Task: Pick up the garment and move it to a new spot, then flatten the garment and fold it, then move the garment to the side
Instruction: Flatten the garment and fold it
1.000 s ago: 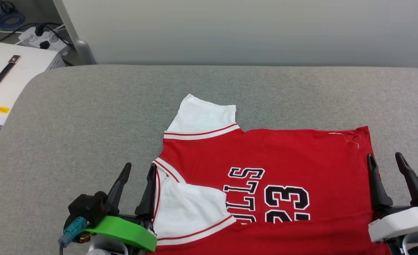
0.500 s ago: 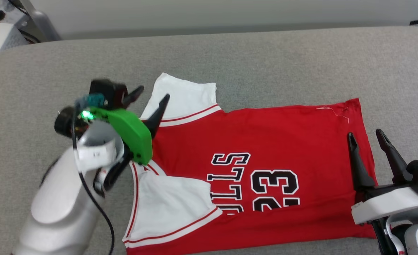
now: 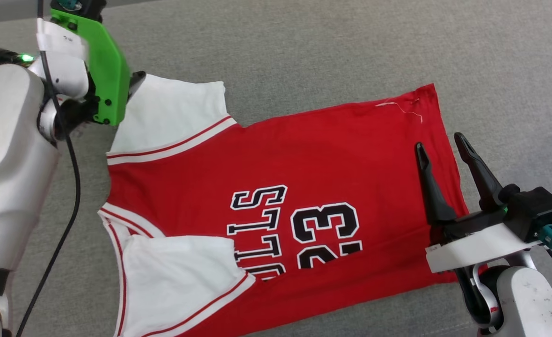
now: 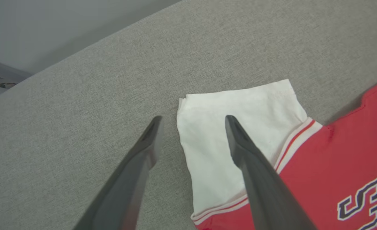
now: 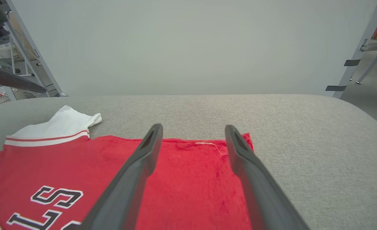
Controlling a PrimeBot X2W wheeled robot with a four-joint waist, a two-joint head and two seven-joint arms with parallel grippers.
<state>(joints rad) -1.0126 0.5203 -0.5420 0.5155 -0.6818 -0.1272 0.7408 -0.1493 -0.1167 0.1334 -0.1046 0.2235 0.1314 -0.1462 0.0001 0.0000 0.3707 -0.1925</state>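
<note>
Shirt (image 3: 304,154) and left hand (image 4: 193,118): what stays out of sight

In the head view a green bracket (image 3: 105,70) covers the left hand's fingers except one dark tip at the shirt's far sleeve (image 3: 173,112); it does not touch the cloth. The near sleeve (image 3: 177,276) lies folded over the start of the black lettering (image 3: 257,220) and runs off the bottom edge. The right hand (image 3: 439,142) masks a stretch of the shirt's hem. Both wrist views cut the shirt off at their edges, and a finger (image 4: 255,172) blocks part of the far sleeve.
</note>
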